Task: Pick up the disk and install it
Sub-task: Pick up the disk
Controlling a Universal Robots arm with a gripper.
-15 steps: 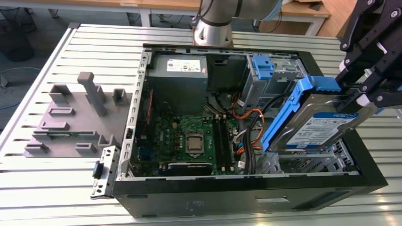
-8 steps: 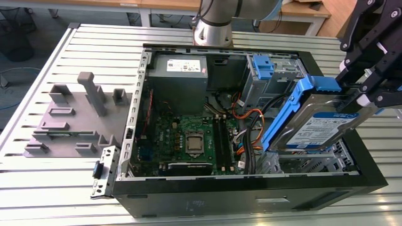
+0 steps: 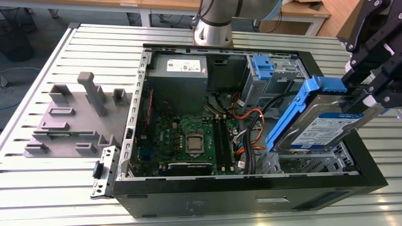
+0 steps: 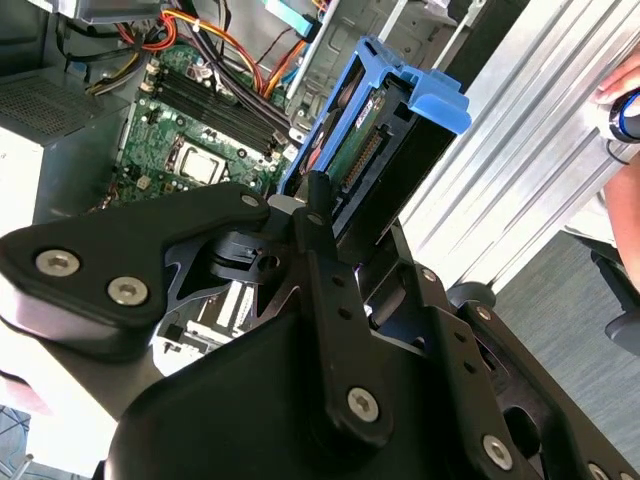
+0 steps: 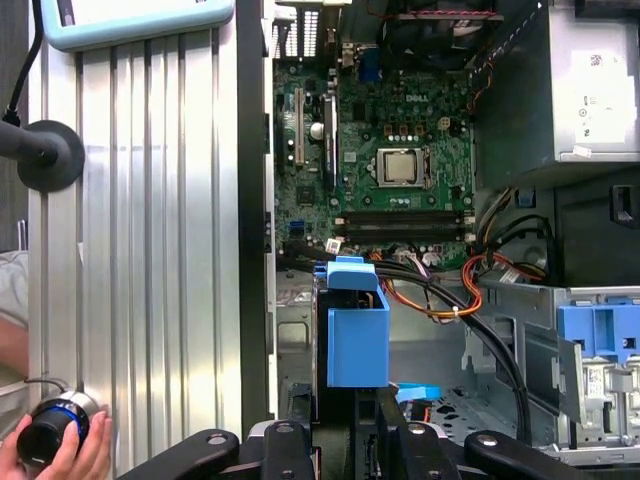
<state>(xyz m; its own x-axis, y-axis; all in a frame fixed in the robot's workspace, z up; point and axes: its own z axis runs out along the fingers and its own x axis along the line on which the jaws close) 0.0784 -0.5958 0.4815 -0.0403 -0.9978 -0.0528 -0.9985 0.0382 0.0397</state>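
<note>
The gripper (image 3: 370, 101) was clamped on the upper end of the disk (image 3: 317, 125), which hung tilted just above the open computer case (image 3: 251, 190), its long axis sloping from the gripper down into the case.

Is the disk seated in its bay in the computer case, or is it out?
Out. The gripper holds the disk tilted above the open computer case, not slid into a bay.

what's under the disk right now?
The disk, tilted in the gripper, hangs over the case's metal drive bay, with cables alongside. The bay floor directly beneath it is hidden by the drive.
</note>
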